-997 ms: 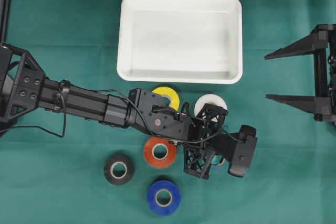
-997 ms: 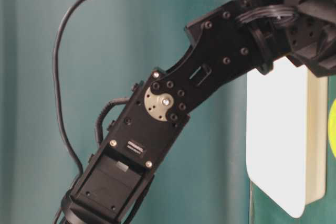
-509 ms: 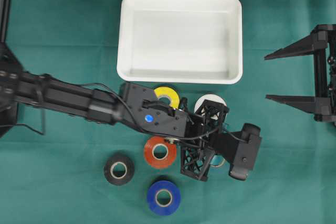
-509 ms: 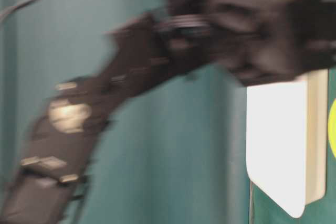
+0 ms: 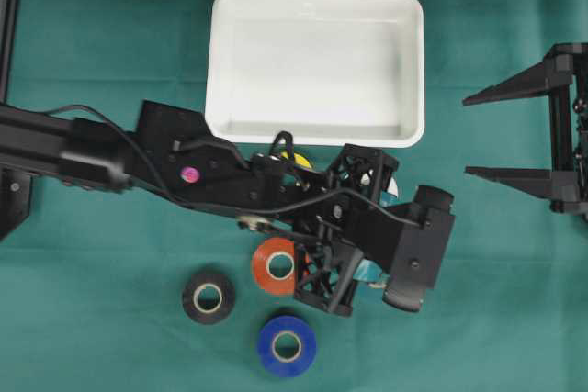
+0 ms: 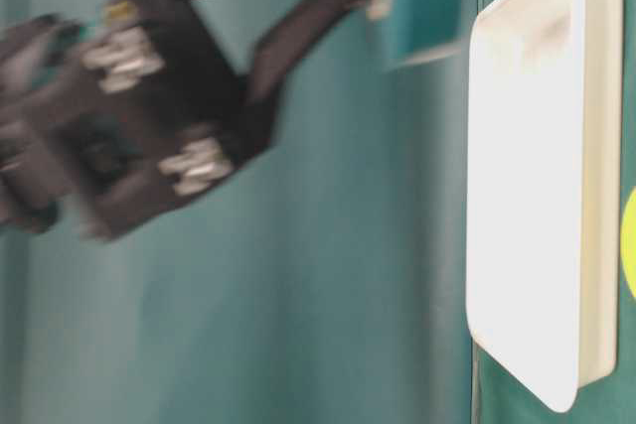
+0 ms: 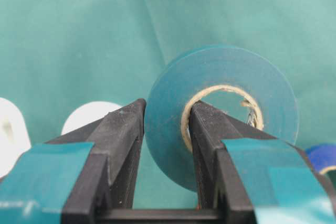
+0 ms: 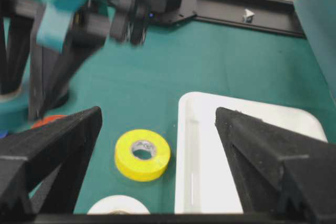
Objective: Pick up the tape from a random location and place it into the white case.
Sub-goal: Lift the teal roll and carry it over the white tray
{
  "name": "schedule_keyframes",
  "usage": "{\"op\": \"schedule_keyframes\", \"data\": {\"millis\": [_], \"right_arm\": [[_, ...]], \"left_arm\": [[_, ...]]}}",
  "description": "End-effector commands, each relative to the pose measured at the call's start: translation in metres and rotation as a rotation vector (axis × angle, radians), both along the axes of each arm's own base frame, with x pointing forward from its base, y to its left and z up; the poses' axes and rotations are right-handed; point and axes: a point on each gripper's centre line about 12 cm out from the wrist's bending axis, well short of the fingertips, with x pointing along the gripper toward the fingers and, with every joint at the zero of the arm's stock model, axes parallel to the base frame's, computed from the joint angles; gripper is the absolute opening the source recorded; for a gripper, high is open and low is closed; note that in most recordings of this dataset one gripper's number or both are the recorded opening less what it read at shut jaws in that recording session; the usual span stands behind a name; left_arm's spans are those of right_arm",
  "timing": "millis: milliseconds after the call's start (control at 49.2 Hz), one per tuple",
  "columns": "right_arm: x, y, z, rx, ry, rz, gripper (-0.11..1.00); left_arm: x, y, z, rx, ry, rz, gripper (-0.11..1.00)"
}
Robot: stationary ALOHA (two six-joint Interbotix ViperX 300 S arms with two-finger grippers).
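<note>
The left gripper (image 7: 165, 145) pinches the teal tape (image 7: 220, 111), one finger through the core and one outside the wall; since a second ago the arm has lifted, so the roll now hangs clear of the green cloth (image 5: 110, 337) instead of lying near the orange roll (image 5: 278, 265); the pick looks done, and the carry far and slightly left to the white case (image 5: 315, 6), still bare, remains; the right gripper (image 5: 514, 130) stays spread wide at the right edge; yellow roll (image 8: 143, 153), black roll (image 5: 208, 296) and blue roll (image 5: 287, 345) lie untouched
</note>
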Motion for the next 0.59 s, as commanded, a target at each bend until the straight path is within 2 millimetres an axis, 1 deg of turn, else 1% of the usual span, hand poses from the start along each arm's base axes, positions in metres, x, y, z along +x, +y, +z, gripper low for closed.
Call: {"op": "schedule_keyframes", "data": {"millis": [0,81,142,570], "right_arm": [[0.003,0.000,0.011,0.001,-0.026,0.000,0.91],[0.003,0.000,0.011,0.001,-0.026,0.000,0.91],[0.003,0.000,0.011,0.001,-0.026,0.000,0.91],[0.003,0.000,0.011,0.001,-0.026,0.000,0.91]], "left_arm": [[-0.011,-0.003,0.048,-0.013,-0.099,-0.011,0.22],[-0.015,-0.006,0.058,-0.016,-0.120,-0.018,0.22],[-0.017,-0.007,0.061,-0.017,-0.126,-0.021,0.22],[-0.017,-0.007,0.059,-0.018,-0.120,-0.019,0.22]]}}
